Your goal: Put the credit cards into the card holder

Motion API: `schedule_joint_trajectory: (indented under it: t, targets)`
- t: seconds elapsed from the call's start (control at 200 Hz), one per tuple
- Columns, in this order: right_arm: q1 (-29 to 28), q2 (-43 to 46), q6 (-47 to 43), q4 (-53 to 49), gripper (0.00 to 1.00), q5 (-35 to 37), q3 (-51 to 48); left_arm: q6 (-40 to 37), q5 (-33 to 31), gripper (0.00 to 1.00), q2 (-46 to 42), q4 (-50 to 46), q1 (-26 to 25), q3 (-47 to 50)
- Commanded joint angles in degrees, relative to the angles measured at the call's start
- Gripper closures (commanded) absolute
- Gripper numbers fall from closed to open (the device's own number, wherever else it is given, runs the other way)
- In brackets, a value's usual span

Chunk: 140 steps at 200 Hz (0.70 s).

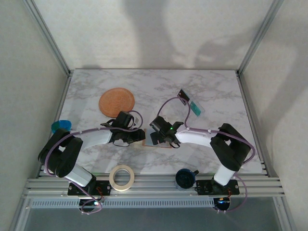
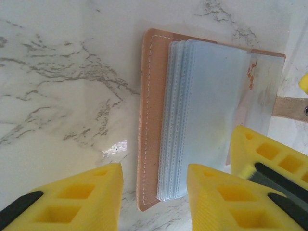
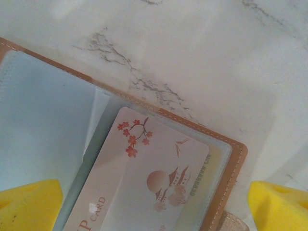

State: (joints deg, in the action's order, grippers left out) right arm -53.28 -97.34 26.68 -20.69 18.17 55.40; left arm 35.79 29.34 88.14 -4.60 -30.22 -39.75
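Observation:
The tan-pink card holder [image 1: 143, 142] lies open on the marble between my two grippers. Its leather cover [image 2: 148, 120] and stack of clear sleeves [image 2: 207, 110] run between the left gripper's [image 2: 153, 168] parted yellow fingers, which pinch nothing. A whitish credit card [image 3: 159, 178] printed with red blossoms sits partly inside a sleeve of the card holder [image 3: 226, 159]. My right gripper [image 3: 154, 185] hangs open over it, fingers wide of the card. A dark card [image 1: 184, 94] and a teal card [image 1: 196, 108] lie farther back on the right.
An orange-brown disc [image 1: 116, 101] lies at the back left. A tape roll [image 1: 121, 177] and a dark blue round object [image 1: 185, 177] sit at the near edge, a blue item [image 1: 61, 126] at the left edge. One right finger [image 2: 269, 163] crowds the holder's snap tab [image 2: 291, 107].

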Motion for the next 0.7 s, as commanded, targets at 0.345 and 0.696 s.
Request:
schedule_joint_trajectory:
  t: [0.345, 0.696]
  targets:
    - [0.29, 4.06, 3.64, -3.59, 0.01, 6.36, -6.52, -0.44, -0.92, 0.62, 0.62, -1.18, -0.44, -1.35]
    - [1.87, 5.8, 3.65, -1.83, 0.01, 3.73, -7.93, -0.07, 1.74, 0.61, 0.1, 0.15, -2.02, -2.2]
